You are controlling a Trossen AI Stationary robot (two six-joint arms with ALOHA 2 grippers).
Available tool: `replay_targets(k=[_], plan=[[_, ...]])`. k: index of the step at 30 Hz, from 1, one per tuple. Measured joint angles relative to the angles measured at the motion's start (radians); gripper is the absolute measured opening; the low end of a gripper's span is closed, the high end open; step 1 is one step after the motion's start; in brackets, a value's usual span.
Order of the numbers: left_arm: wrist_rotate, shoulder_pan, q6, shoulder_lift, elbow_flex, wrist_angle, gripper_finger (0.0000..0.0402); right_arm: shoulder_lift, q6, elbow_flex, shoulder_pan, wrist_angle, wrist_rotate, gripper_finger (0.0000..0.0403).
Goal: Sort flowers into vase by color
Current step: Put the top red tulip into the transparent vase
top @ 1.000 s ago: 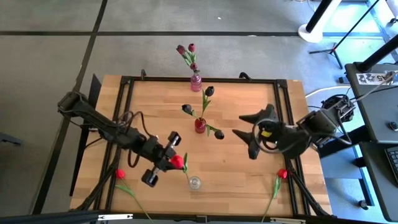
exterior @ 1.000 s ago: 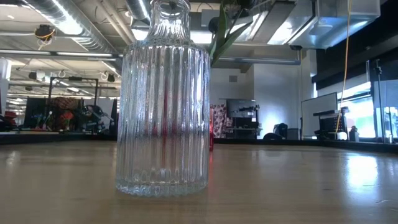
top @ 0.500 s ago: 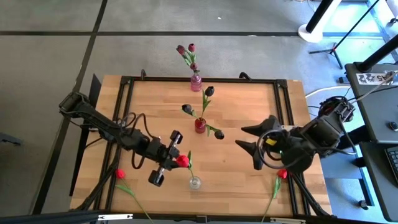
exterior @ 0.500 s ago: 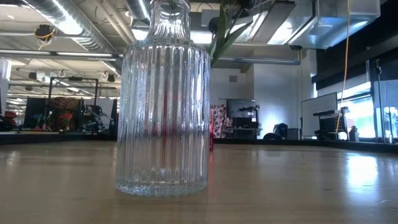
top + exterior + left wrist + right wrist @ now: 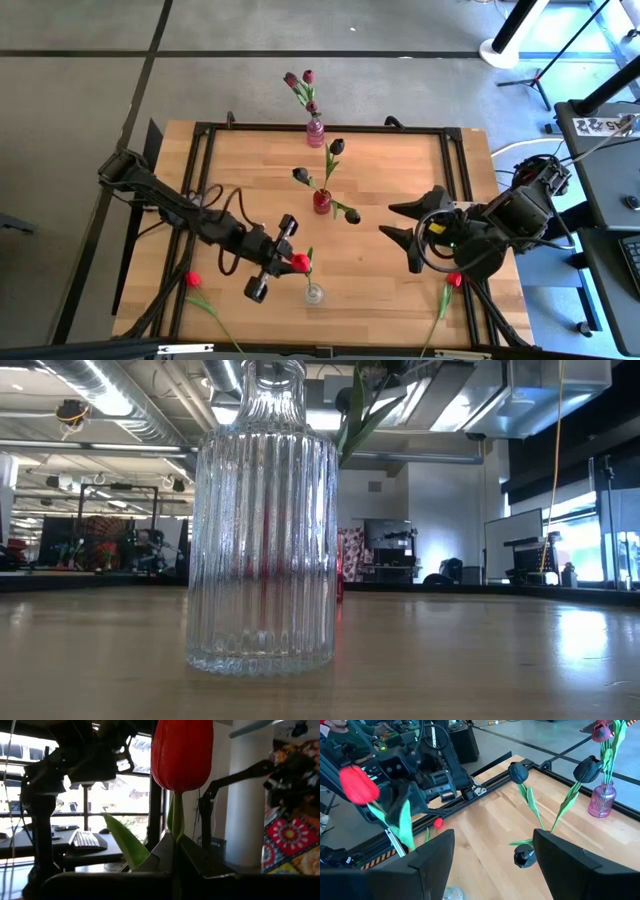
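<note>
My left gripper (image 5: pixel 288 262) is shut on a red tulip (image 5: pixel 299 263), just left of and above the clear ribbed vase (image 5: pixel 314 294), which fills the low view (image 5: pixel 262 520). The left wrist view shows the tulip's head (image 5: pixel 182 752) above the fingers. My right gripper (image 5: pixel 400 238) hovers open right of centre, touching nothing. One red tulip (image 5: pixel 193 280) lies on the table's near-left part, another (image 5: pixel 455 280) on the near-right. Dark tulips stand in a red vase (image 5: pixel 322 202). Magenta and maroon ones stand in a pink vase (image 5: pixel 315 130). My left gripper pinches the red tulip's stem (image 5: pixel 176 827) a short way below the head, between its two fingers. The fingers come roughly level from the table's left. The tulip is lifted clear and stands nearly upright, its head above the fingers; a leaf (image 5: pixel 127 842) sticks out beside them.
Black rails (image 5: pixel 205 190) frame the wooden table top. Bare wood lies between the red vase and the clear vase. The dark tulips (image 5: pixel 520 772) lean out sideways from the red vase. A desk with equipment (image 5: pixel 600 200) stands beyond the table's right edge.
My left gripper has carried the red tulip rightward, closer to the clear vase. My right gripper has dropped toward the near edge and turned somewhat, then kept still, open throughout.
</note>
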Motion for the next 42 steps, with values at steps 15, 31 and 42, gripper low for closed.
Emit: replay_targets(k=[15,31,42], plan=[[-0.011,-0.020,0.025,0.017,0.000,-0.151,0.0042,0.008,0.075,-0.029,-0.001,-0.002,-0.189,0.0269],[-0.138,-0.109,-0.061,-0.075,0.000,-0.497,0.0150,0.009,1.007,-0.386,0.000,-0.138,-0.813,0.0269],[-0.218,-0.119,-0.089,-0.157,0.000,-0.608,0.0158,0.005,1.176,-0.743,0.000,-0.018,-1.224,0.0269]])
